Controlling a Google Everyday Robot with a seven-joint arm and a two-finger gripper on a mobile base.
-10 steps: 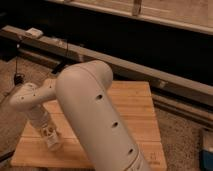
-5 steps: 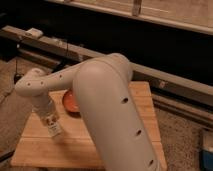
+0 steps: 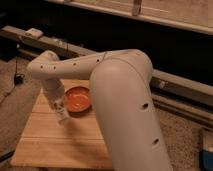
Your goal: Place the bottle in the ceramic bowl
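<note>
The ceramic bowl [image 3: 80,100] is orange-brown with a lighter orange inside and sits on the far middle of the wooden table [image 3: 55,142]. My gripper [image 3: 61,115] hangs from the wrist just left of the bowl, above the table top. It is shut on the bottle [image 3: 59,106], a slim whitish bottle with dark print, held roughly upright and tilted a little. The bottle's lower end is close to the bowl's left rim, outside the bowl. My large pale arm [image 3: 125,100] covers the right part of the table.
A long dark rail [image 3: 180,85] runs behind the table, with a small white object [image 3: 34,33] on it at the far left. A cable hangs at the left [image 3: 17,75]. A blue object [image 3: 207,152] is at the lower right on the floor.
The gripper with the bottle has moved up and to the right, from the table's left front toward the bowl. The arm has swung right, uncovering the bowl.
</note>
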